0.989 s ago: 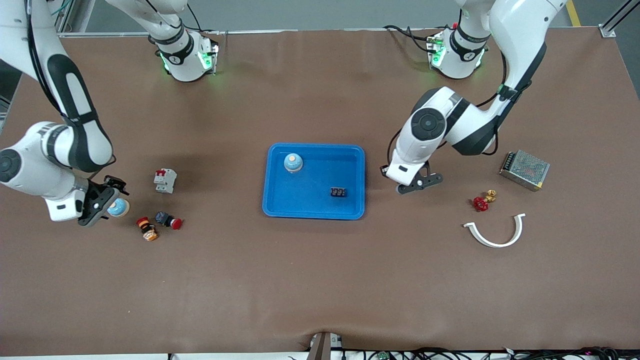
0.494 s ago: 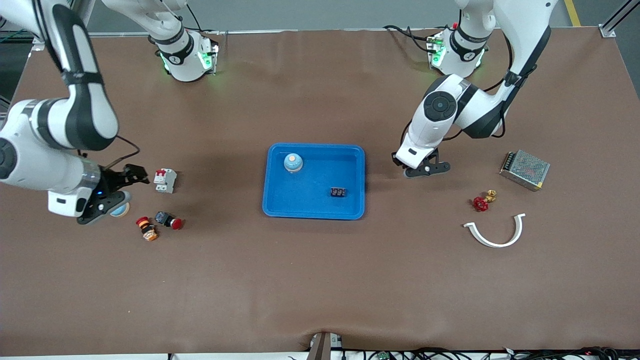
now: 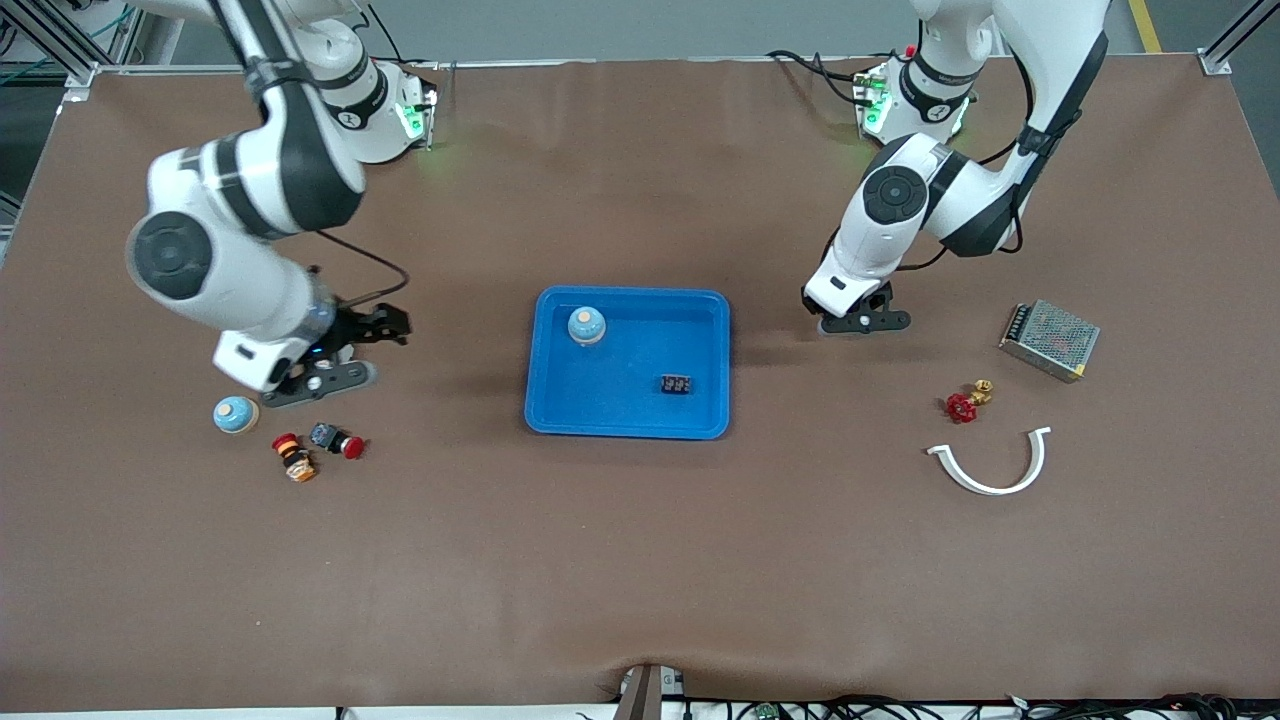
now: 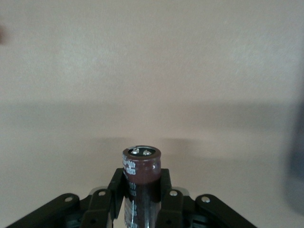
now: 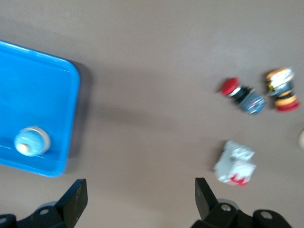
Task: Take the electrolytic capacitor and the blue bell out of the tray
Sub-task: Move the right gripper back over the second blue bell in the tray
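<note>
My left gripper [image 3: 862, 320] is shut on a brown cylindrical capacitor [image 4: 141, 175] and holds it upright above bare table, beside the blue tray [image 3: 560, 415] toward the left arm's end. One blue bell with a white top [image 3: 586, 325] sits in the tray, and it also shows in the right wrist view [image 5: 31, 141]. A second bell [image 3: 236, 414] stands on the table toward the right arm's end. My right gripper [image 3: 330, 368] is open and empty in the right wrist view [image 5: 140, 194], up over the table between that bell and the tray.
A small black part [image 3: 676, 384] lies in the tray. A red push button [image 3: 338, 440], an orange-black button [image 3: 294, 457] and a white breaker [image 5: 235, 164] lie near the second bell. A metal mesh box [image 3: 1049, 339], red valve [image 3: 962, 405] and white curved strip [image 3: 990, 465] lie toward the left arm's end.
My right gripper has left the bell on the table and moved up and toward the tray, now over the breaker. My left gripper has drawn back toward its base with the capacitor.
</note>
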Controlling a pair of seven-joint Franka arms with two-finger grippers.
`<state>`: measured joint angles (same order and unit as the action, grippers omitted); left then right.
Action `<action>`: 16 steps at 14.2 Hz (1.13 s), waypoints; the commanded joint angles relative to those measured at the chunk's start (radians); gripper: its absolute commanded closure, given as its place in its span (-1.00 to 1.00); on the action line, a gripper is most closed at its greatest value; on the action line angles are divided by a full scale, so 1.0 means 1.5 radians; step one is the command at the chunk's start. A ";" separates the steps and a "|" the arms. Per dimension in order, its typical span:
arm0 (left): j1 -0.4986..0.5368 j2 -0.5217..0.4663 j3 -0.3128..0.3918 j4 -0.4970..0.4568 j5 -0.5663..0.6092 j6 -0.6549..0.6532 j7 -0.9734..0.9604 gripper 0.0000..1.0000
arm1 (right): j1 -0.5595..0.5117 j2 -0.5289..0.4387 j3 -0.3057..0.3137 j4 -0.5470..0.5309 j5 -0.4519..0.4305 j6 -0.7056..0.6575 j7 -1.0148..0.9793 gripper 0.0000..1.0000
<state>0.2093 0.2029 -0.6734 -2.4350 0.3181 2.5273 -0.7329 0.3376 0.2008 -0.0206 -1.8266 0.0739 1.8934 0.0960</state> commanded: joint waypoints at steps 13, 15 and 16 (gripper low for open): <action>0.012 -0.073 -0.018 -0.162 0.002 0.139 0.042 1.00 | 0.250 0.085 -0.007 -0.119 0.050 0.282 0.390 -1.00; 0.013 -0.073 -0.017 -0.176 0.002 0.163 0.042 1.00 | 0.262 0.107 -0.007 -0.119 0.050 0.305 0.391 -1.00; 0.013 -0.073 -0.017 -0.179 0.002 0.164 0.043 1.00 | 0.267 0.114 -0.007 -0.118 0.050 0.308 0.391 -1.00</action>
<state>0.2106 0.1355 -0.6840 -2.6663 0.3181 2.7440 -0.6880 0.7204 0.3522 -0.0201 -2.0087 0.1333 2.3404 0.6729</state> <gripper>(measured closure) 0.661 0.000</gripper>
